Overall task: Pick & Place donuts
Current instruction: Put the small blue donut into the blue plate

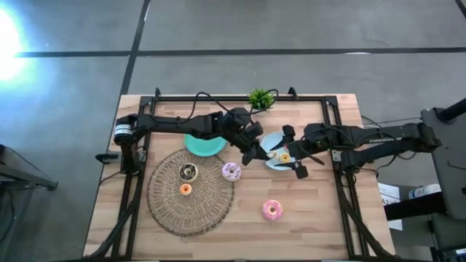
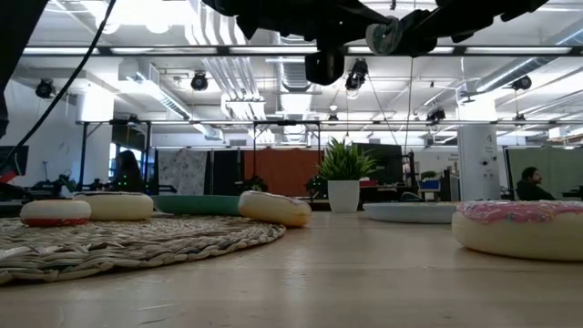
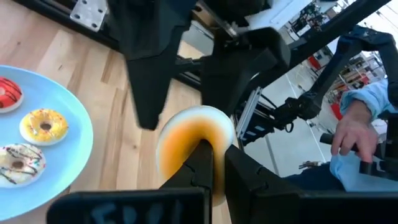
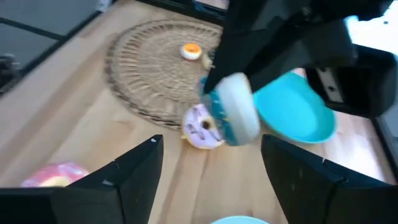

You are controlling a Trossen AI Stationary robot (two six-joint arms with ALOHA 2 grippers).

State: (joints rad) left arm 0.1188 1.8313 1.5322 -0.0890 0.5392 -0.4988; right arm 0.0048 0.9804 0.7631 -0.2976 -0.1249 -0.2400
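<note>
My left gripper [image 1: 253,151] is shut on a tiny donut [image 3: 186,137] with teal-blue icing, held in the air at the left edge of the light-blue plate [image 1: 271,140]. That plate [image 3: 68,134] carries a red [image 3: 7,94], a yellow [image 3: 43,126] and a white sprinkled [image 3: 20,163] tiny donut. My right gripper [image 1: 293,153] hovers open over the plate's right side. The pale purple donut [image 1: 231,171] lies on the mat's right edge, and the bright pink donut [image 1: 271,209] lies on the bare table. The dark brown donut [image 1: 188,172] and a small orange donut [image 1: 185,189] lie on the woven mat [image 1: 171,211]. My left gripper pinches the tiny teal-blue donut between its two fingers [image 3: 202,165], which sit on the ring's near side [image 3: 186,155]. The donut stands on edge in the hold, lifted clear of the table. How far back it reaches cannot be seen.
A teal plate [image 1: 204,145] lies under the left arm, just beyond the mat. A small potted plant [image 1: 261,98] stands at the far edge. A black frame [image 1: 138,189] runs along the table's sides. A person's hand [image 3: 354,134] shows beyond the table. Open wood lies toward the near edge.
</note>
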